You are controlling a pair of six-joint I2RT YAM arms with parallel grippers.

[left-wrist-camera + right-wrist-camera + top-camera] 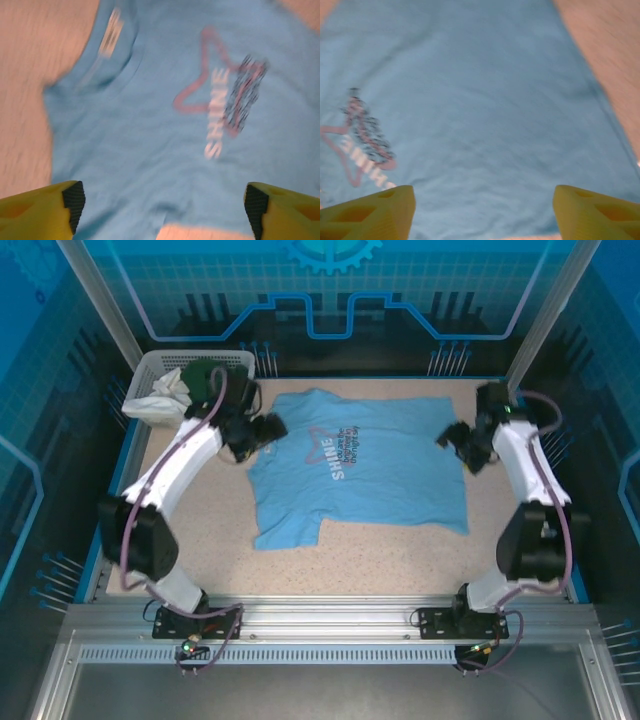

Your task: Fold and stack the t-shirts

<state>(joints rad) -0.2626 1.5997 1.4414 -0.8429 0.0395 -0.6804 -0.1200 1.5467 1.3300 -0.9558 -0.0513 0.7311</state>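
So, the blue shirt lies flat, print up, mid-table. The left gripper is at its collar end, covering the neckline from above, and the right gripper is at the hem end. Both are spread wide, pinching nothing. Wrist views are smeared, so the small print beside SHINE is unreadable. The white and green garments sit in the basket, partly behind the left arm.

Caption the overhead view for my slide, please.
Blue shirt lies spread on the table between the left arm and right arm, basket at back left.

White arms bear black joints, purple cables, yellow fingers.
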